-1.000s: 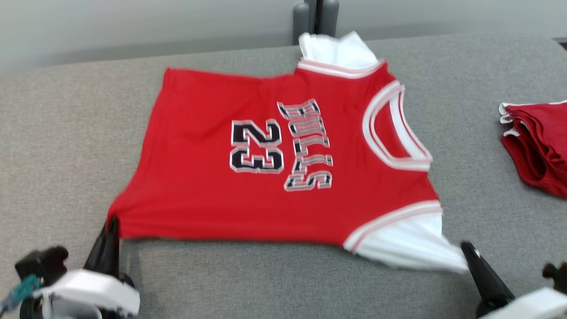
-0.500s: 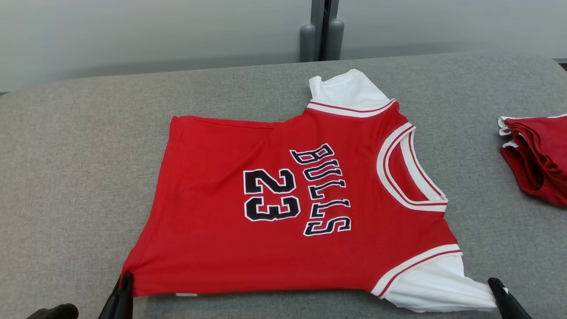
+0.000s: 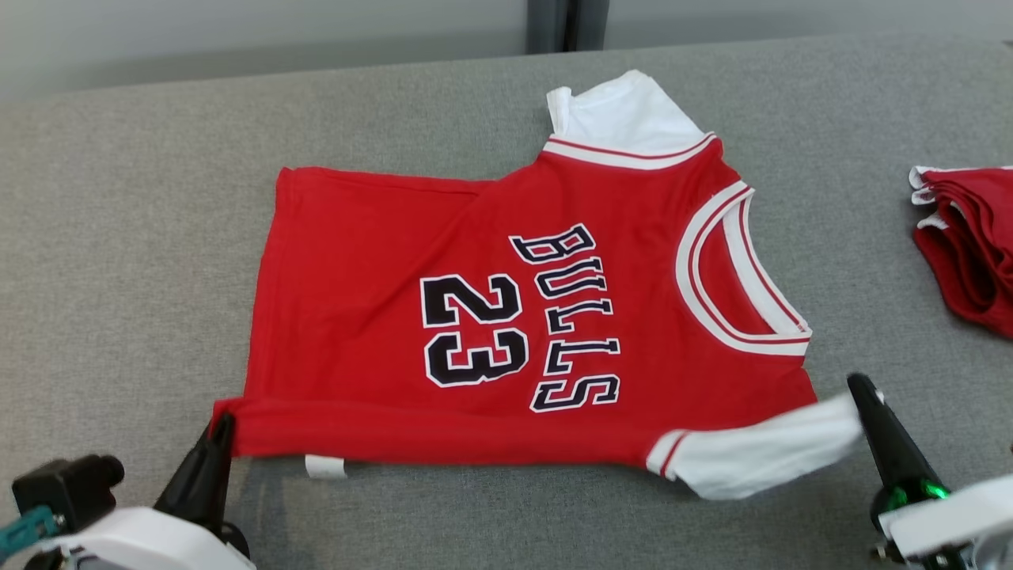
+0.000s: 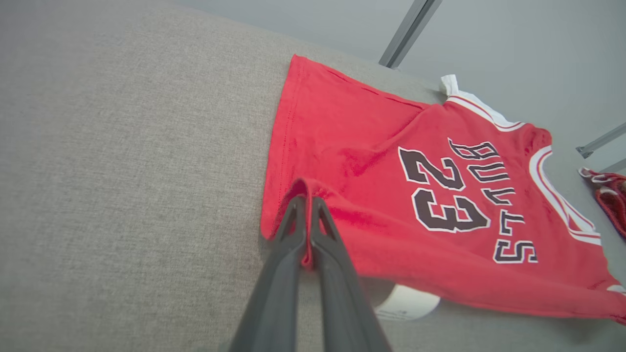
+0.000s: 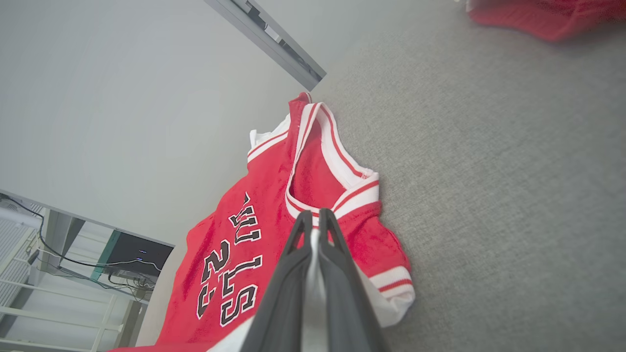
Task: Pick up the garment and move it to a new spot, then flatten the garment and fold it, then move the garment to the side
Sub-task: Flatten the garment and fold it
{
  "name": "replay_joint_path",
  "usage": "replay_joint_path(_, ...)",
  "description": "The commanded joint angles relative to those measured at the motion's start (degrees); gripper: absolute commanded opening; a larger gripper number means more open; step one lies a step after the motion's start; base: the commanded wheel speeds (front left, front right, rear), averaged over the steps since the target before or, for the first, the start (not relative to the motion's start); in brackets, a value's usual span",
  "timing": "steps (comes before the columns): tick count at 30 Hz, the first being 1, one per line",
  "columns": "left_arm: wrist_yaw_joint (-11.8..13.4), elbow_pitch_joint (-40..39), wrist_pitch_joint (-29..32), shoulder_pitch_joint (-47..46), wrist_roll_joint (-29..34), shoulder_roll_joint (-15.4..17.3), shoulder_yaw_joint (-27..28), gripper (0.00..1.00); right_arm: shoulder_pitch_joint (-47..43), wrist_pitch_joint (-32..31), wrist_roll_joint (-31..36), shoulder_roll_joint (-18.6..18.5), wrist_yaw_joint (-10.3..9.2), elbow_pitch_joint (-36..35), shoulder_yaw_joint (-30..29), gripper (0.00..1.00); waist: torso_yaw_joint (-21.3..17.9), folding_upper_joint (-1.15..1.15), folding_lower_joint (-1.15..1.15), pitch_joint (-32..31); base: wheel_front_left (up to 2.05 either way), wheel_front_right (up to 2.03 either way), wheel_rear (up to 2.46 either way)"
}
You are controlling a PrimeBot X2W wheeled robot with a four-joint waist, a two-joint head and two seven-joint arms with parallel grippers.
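We see the left gripper [image 3: 222, 423] pinching the near hem corner of the jersey [image 3: 380, 237], the right gripper [image 3: 861, 389] clamped on its near white sleeve. Near edge raised off the counter [image 3: 119, 277]. Jersey red, white trim, "BULLS 23" face up, mid-counter; far sleeve flat.

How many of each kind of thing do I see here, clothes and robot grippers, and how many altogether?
Spread-out red jersey: 1
Separate pile of red clothing: 1 (pieces in it cannot be counted)
Grippers: 2, the left gripper and the right gripper, each shut on the red jersey
Total: 4
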State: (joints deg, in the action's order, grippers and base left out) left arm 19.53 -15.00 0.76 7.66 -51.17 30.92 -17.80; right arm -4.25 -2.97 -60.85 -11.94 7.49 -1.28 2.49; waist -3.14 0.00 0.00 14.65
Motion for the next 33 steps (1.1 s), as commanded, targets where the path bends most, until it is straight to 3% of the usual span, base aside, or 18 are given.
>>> replay_joint_path(1, -0.5, 0.3, 0.4, -1.6, -0.6, 0.4, 0.3, 0.00, 1.9, -0.7, -0.2, 0.6, 0.01, 0.0, -0.4, 0.00, -0.4, 0.00, 0.00, 1.2, 0.00, 0.00, 0.00)
replay_joint_path(16, -5.6, 7.5, 3.3, -14.8, -3.0, -0.2, 0.5, 0.00, 21.6, -6.8, 2.9, 3.8, 0.02, 7.7, -1.2, 0.00, -0.2, 0.00, 0.00, 8.3, 0.00, 0.00, 0.00)
replay_joint_path(17, -6.0, 8.2, 3.1, -15.3, -2.9, -0.4, 0.3, 0.03, 22.4, -6.6, 3.2, 3.8, 0.02, 8.2, -0.9, 0.00, -0.1, 0.00, 0.00, 8.5, 0.00, 0.00, 0.00)
replay_joint_path(18, -6.3, 8.8, 2.8, -15.7, -2.6, -0.5, 0.1, 0.42, 23.2, -5.9, 3.3, 4.0, 0.02, 8.4, -0.7, 0.00, -0.1, 0.00, 0.00, 8.6, 0.00, 0.00, 0.00)
replay_joint_path(19, -6.3, 9.5, 2.3, -15.9, -2.2, -0.7, 0.0, 1.00, 23.6, -5.2, 3.6, 3.9, 0.02, 8.5, -0.3, 0.13, 0.0, 0.00, 0.00, 8.7, 0.00, 0.00, 0.00)
replay_joint_path(20, -6.6, 10.0, 1.6, -16.2, -2.1, -1.2, -0.1, 1.00, 23.9, -4.4, 4.0, 3.6, 0.02, 8.2, 0.3, 0.43, 0.0, 0.00, 0.00, 8.8, 0.00, 0.00, 0.00)
replay_joint_path(21, -7.0, 10.3, 0.7, -16.6, -1.9, -1.9, -0.1, 1.00, 23.9, -3.4, 4.2, 3.5, 0.02, 7.8, 1.0, 1.00, 0.1, 0.00, 0.00, 8.8, 0.00, 0.00, 0.00)
replay_joint_path(29, -6.0, 12.5, -9.7, -17.4, 3.5, -4.9, 0.0, 1.00, 23.0, 9.6, 11.7, 0.4, 0.01, 5.2, 4.7, 1.00, 0.5, 0.00, 0.00, 8.1, 0.00, 0.00, 0.00)
replay_joint_path(33, -5.2, 13.3, -14.0, -18.3, 6.8, -6.5, 0.6, 1.00, 22.4, 15.8, 18.7, -1.3, 0.01, 5.1, 5.1, 1.00, 0.6, 0.00, 0.00, 7.1, 0.00, 0.00, 0.00)
